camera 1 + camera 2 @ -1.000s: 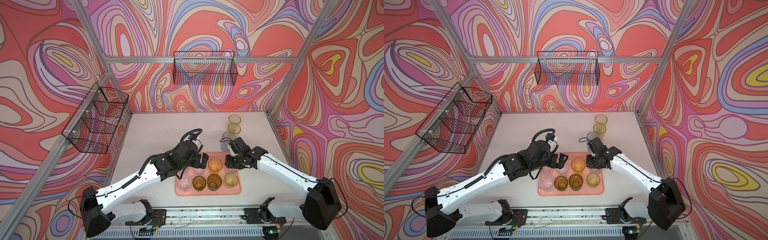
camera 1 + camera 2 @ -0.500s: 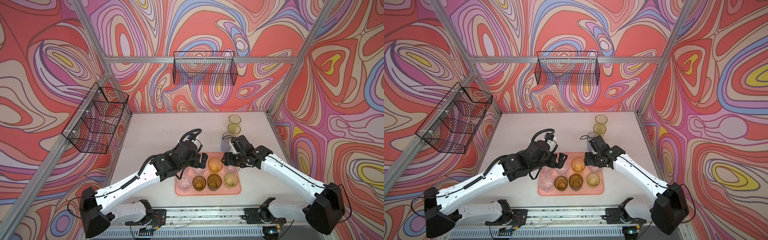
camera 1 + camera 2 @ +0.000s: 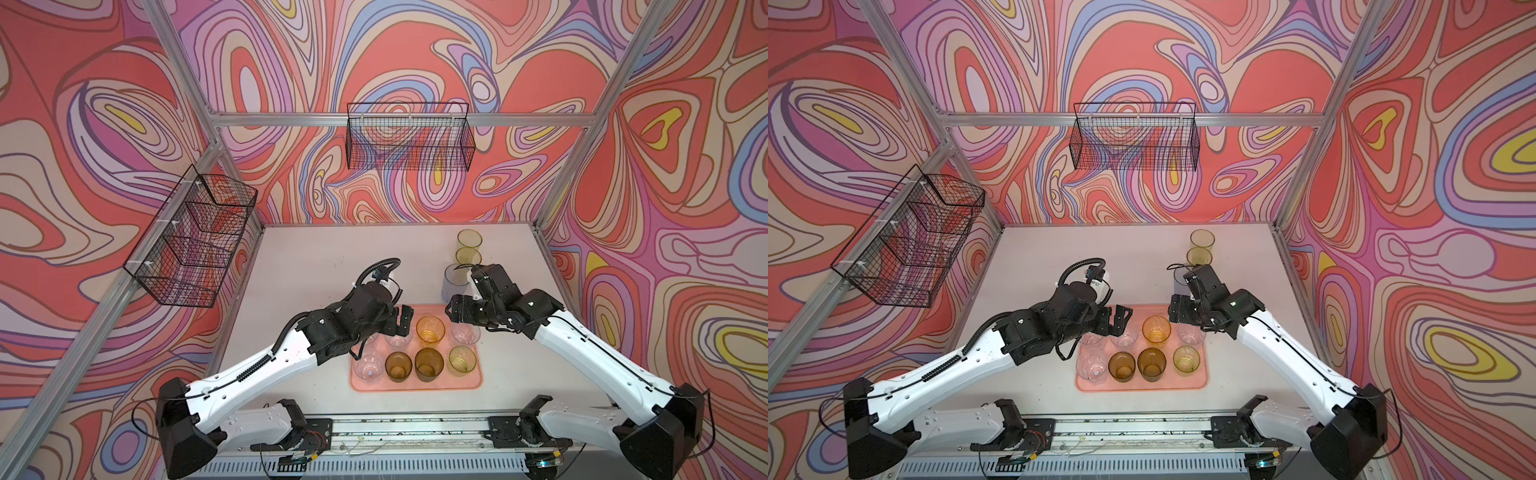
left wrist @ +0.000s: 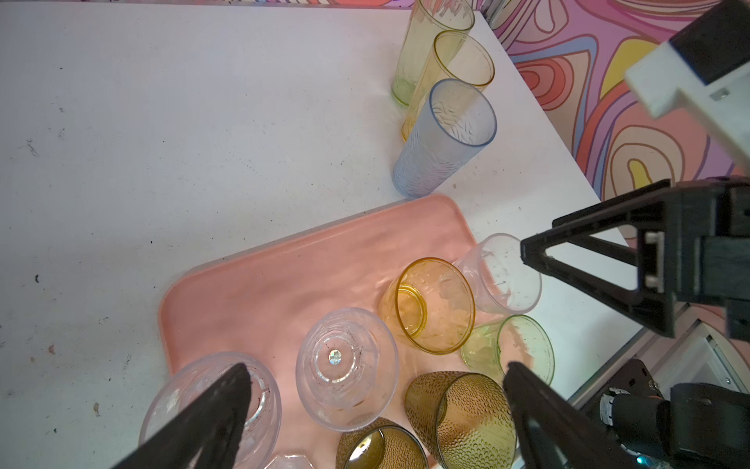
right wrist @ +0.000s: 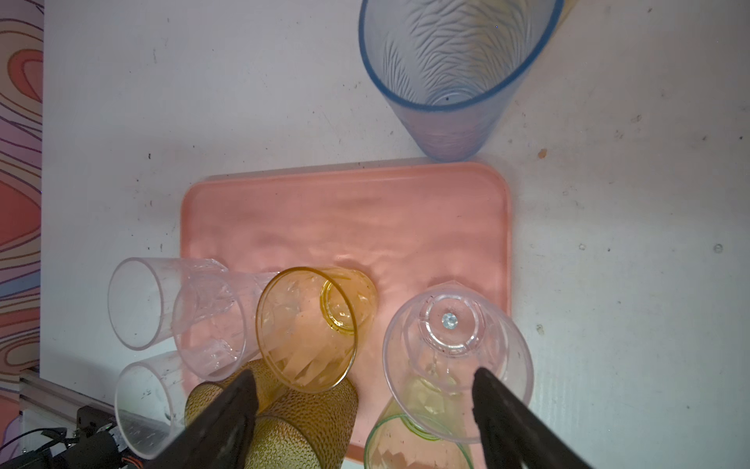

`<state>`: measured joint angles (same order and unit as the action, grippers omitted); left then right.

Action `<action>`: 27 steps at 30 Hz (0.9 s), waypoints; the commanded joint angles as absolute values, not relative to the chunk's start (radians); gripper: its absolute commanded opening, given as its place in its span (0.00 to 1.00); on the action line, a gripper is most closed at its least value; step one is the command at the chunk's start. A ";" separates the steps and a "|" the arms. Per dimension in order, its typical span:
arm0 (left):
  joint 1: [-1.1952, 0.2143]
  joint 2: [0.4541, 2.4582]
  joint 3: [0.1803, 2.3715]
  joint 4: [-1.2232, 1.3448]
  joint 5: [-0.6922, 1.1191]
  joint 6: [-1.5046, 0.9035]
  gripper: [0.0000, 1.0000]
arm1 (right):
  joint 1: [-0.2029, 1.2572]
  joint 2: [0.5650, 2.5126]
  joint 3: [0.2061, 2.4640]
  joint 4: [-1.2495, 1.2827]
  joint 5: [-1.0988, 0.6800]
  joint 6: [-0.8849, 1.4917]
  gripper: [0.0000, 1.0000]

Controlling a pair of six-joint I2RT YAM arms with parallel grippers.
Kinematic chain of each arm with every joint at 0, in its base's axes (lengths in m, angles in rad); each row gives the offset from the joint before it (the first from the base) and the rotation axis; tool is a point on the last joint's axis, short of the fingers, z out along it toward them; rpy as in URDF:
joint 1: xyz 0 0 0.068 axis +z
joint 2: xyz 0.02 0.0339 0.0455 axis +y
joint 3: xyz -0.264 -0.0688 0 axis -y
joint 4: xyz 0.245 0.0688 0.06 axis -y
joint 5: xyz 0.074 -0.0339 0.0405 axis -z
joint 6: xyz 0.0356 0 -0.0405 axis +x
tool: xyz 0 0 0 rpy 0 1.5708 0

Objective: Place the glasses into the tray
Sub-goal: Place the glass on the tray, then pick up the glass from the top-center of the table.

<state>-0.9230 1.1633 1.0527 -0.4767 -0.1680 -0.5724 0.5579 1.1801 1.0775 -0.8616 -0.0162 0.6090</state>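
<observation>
Table [image 3: 316, 257] as I see it from the remote station. The pink tray [image 3: 415, 385] lies near the table's front edge, right of centre. Eight short glasses [image 3: 398, 365] stand upright in it in two rows: four clear, one amber [image 3: 431, 330], two brown, one green [image 3: 462, 359]. Three tall ones stand on the bare table: a blue-grey glass [image 3: 453, 282] just beyond the tray's far right corner, and two yellowish glasses [image 3: 468, 257] behind it toward the table's far right corner. My right pincer [image 5: 364, 374] hangs over the tray's right edge, jaws apart, above a clear glass [image 5: 454, 357] that it does not clamp. My left pincer [image 4: 375, 366] hovers over the tray's left half, jaws wide apart, holding nothing.
</observation>
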 commanded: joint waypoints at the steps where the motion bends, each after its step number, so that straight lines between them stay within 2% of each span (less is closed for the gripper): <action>1: -0.925 1.128 1.037 -0.462 -0.200 -0.563 1.00 | 0.563 1.167 1.125 -0.888 0.009 0.635 0.86; 11: -0.925 1.085 1.022 -0.460 -0.216 -0.550 1.00 | 0.562 1.185 1.236 -0.913 0.079 0.622 0.86; 17: -0.925 1.057 1.003 -0.453 -0.224 -0.550 1.00 | 0.558 1.299 1.394 -1.034 0.283 0.533 0.84; 21: -0.925 1.046 0.993 -0.449 -0.210 -0.557 1.00 | 0.538 1.374 1.451 -1.042 0.295 0.492 0.84; 23: -0.925 1.044 0.992 -0.454 -0.211 -0.558 1.00 | 0.519 1.401 1.459 -1.019 0.272 0.480 0.81; 27: -0.925 1.033 0.984 -0.463 -0.215 -0.563 1.00 | 0.458 1.459 1.473 -0.977 0.243 0.457 0.69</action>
